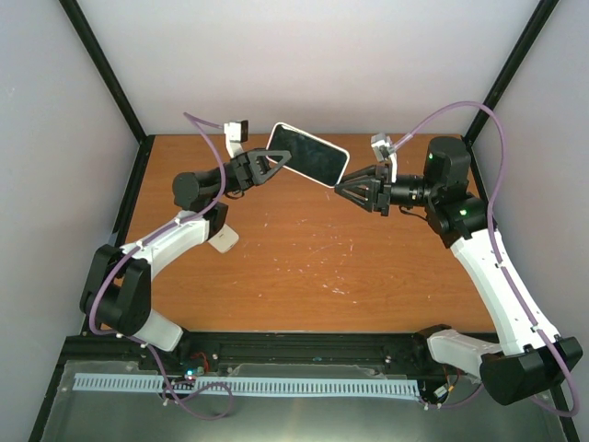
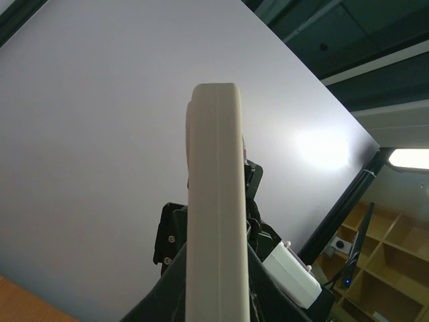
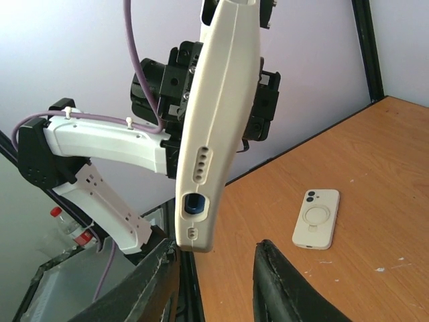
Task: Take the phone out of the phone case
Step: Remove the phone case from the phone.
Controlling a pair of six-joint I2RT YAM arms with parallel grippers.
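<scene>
— Top external view: was the left claw (image 1: pixel 274 163) clamped on anything?
— Yes, on the left end of the phone case (image 3: pixel 221 100), held up over the table's (image 1: pixel 368 276) far side. Right claw (image 1: pixel 342 187) gaped just beside its other end.
— Phone (image 1: pixel 308 154) out?
— No, it looked seated inside; all the peeling was left to do.

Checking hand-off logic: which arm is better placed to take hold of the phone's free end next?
Right. Its tool is open, with the phone's free end just off its fingertips. The left tool is clamped on the other end, holding the phone up, so it cannot let go.
</scene>
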